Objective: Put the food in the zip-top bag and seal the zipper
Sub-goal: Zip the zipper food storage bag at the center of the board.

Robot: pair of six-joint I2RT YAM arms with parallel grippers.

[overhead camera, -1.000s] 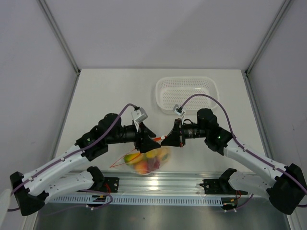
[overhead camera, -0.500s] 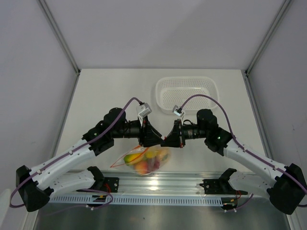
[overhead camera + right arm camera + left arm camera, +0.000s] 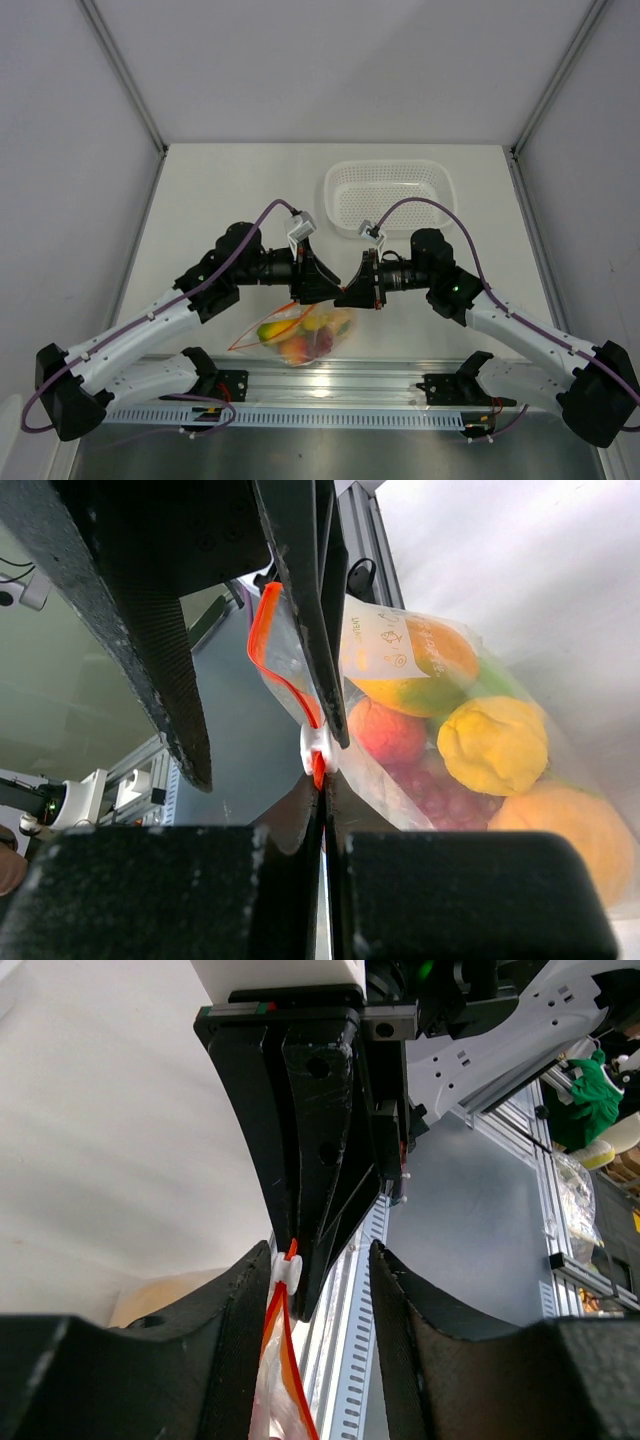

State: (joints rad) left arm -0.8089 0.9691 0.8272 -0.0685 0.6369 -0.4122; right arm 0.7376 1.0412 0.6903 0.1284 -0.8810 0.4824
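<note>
Two pincers at the mouth of the zip-top bag (image 3: 385,640): right pincer (image 3: 322,792) clamped tight on the thin red-orange zipper (image 3: 266,605) by its white slider (image 3: 316,748); left pincer (image 3: 320,1260) half-spread, straddling that strip. Bag crinkly, clear; inside, rounded toy fruits (image 3: 497,745), yellow and orange.

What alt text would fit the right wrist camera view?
A clear crinkly plastic bag of colourful toy fruits is held by its red-orange zipper strip, pinched in the shut right gripper. The open left gripper straddles the strip.
</note>
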